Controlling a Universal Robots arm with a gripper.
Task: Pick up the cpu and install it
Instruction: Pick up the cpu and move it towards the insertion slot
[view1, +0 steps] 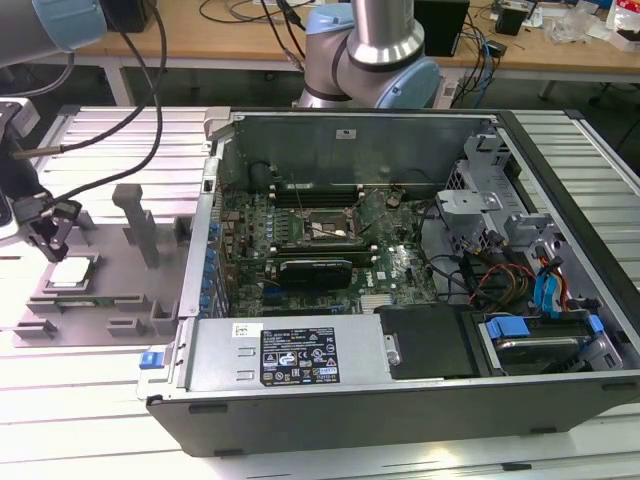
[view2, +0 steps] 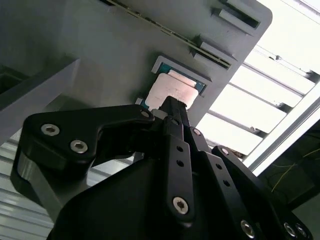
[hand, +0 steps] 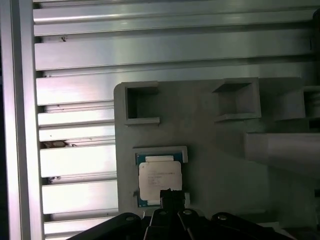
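Note:
The cpu (view1: 72, 272) is a flat square chip with a pale metal top. It lies in a recess of the grey fixture plate (view1: 110, 290) at the exterior view's left, outside the computer case. My gripper (view1: 50, 246) hangs just above the chip's far edge, its fingers drawn together with nothing between them. In both wrist views the black fingertips (view2: 172, 106) sit over one edge of the cpu (view2: 172, 89). The first wrist view shows the cpu (hand: 159, 179) and the gripper (hand: 171, 194) overlapping its rim. The black socket frame (view1: 325, 228) sits on the motherboard inside the case.
The open computer case (view1: 400, 380) fills the exterior view's middle and right, with cables and drive bays at its right. Upright grey fixture blocks (view1: 135, 220) stand between the chip and the case wall. Ribbed aluminium table slats (hand: 75, 165) surround the fixture.

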